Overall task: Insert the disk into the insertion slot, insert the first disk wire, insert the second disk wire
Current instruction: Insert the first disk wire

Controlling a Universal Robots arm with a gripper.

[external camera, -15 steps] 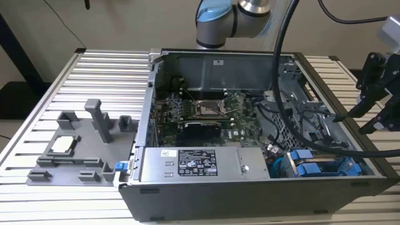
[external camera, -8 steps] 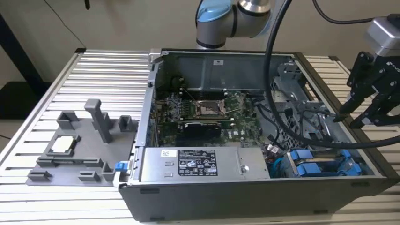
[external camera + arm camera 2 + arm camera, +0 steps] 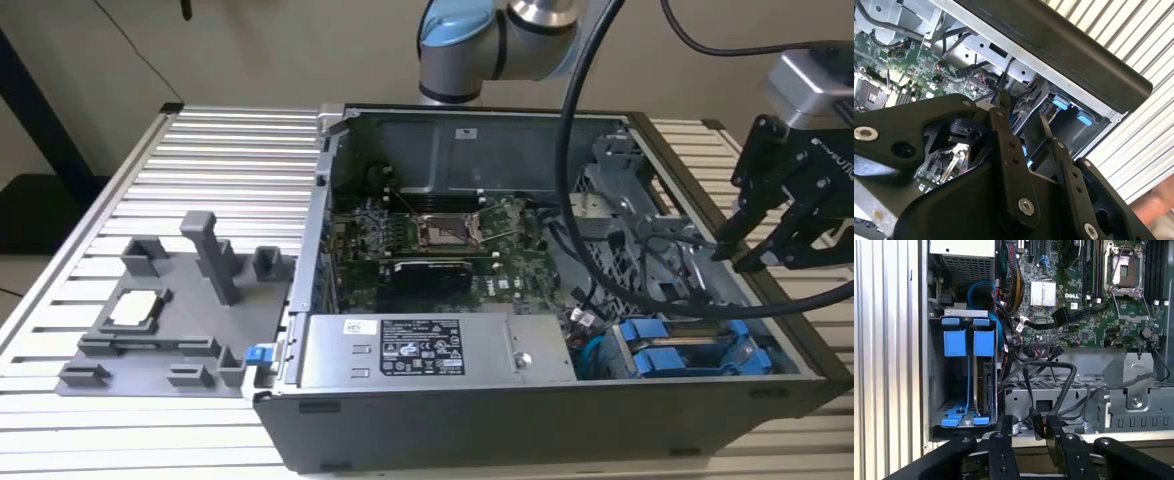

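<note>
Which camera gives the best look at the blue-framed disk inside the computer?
The first wrist view: it looks straight at the disk, with its grey body standing between blue frames. The exterior view shows the blue frames from above, at the case's corner. The second wrist view catches two blue tabs by the case's edge.

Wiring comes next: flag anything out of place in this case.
Nothing looks spilled or damaged. One black wire ends in a loose connector, apparently plugged into nothing, lying free between the open jaws. The disk sits square in the cage.
</note>
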